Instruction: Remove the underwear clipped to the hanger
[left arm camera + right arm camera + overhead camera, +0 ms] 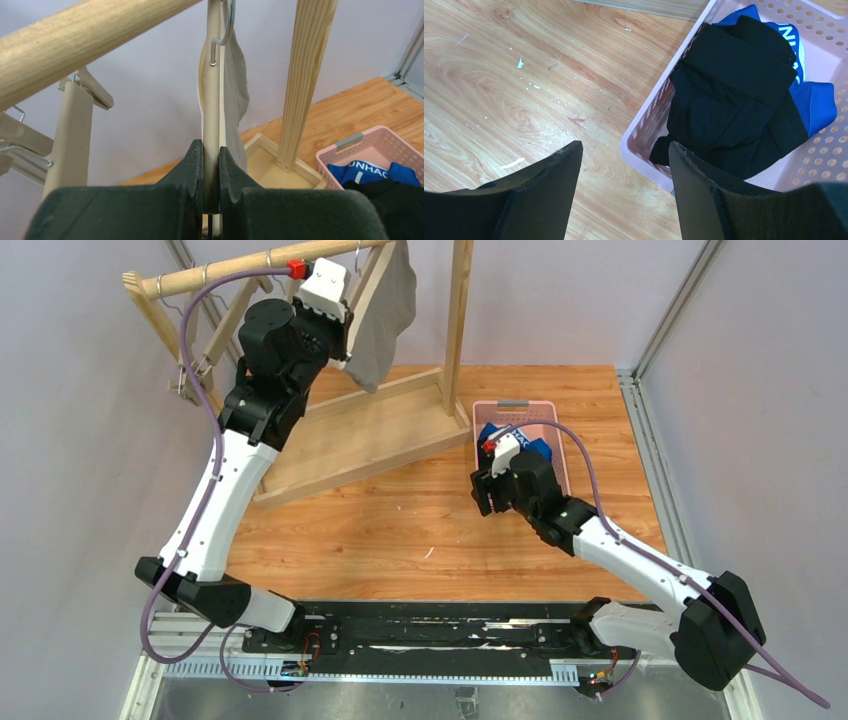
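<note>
The grey underwear [385, 320] hangs from a wooden hanger [212, 100] on the rack's rail [220, 272]. In the left wrist view the grey cloth [235, 95] hangs just behind the hanger's pale bar. My left gripper [210, 147] is shut on that bar, raised up at the rail [348, 330]. The black underwear [734, 95] lies on the blue underwear [816, 100] in the pink basket [644, 135]. My right gripper [624, 147] is open and empty, above the basket's near left corner [492, 498].
The wooden rack's base [370, 430] and its upright post [458, 320] stand at the back left. Empty hangers [195, 360] hang at the rail's left end. The pink basket [515, 408] sits right of the rack. Bare wood table [380, 530] lies in front.
</note>
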You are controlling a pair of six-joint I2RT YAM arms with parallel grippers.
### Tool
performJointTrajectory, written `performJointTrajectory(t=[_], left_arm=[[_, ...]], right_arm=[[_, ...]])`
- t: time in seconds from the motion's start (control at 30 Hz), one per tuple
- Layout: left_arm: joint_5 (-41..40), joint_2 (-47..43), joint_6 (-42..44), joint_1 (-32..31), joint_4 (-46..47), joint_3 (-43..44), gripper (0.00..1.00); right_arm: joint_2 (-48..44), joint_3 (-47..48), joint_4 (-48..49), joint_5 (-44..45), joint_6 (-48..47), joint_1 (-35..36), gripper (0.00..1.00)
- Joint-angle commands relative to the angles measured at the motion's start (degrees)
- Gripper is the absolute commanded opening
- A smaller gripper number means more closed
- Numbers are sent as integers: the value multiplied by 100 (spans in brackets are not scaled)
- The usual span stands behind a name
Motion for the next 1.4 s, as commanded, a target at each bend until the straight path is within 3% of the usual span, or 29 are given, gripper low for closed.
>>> performJointTrajectory(t=[0.0,0.27,0.47,0.67,0.77,0.83,0.9,0.97,1.13,1.37], left_arm=[[128,-362,193,10,-83,-265,0],[167,-782,218,8,-211,-1143,0],[464,-969,169,1,-1261,-1110,0],[1175,-1734,122,0,-2075,-2087,0],[1471,-2272,44,2,-2156,-2755,0],[1820,-2567,-25,-3,-2178,-3126,0],[2215,-2778,-52,3,-2200,-3361,0],[2583,-2910,-41,2,-2227,-3482,0],[3698,-2999,-6,7,-2229,-3563,0],[4445,-2949,-37,2,-2039,-3756,0]], right_arm=[[108,355,118,-9,-74,136,66],[244,562,123,85,-188,136,67],[387,1000,-1,94,-657,126,74],[599,1630,-206,-407,-1411,-283,83],[683,1859,-169,-1579,-1287,-1060,83],[684,1822,211,-2988,-910,-1838,83],[724,1679,991,-5053,-387,-2520,83],[831,1709,1755,-6151,142,-2896,82],[1043,2104,1701,-7496,328,-2899,82],[684,1820,1814,-7814,327,-2761,82]])
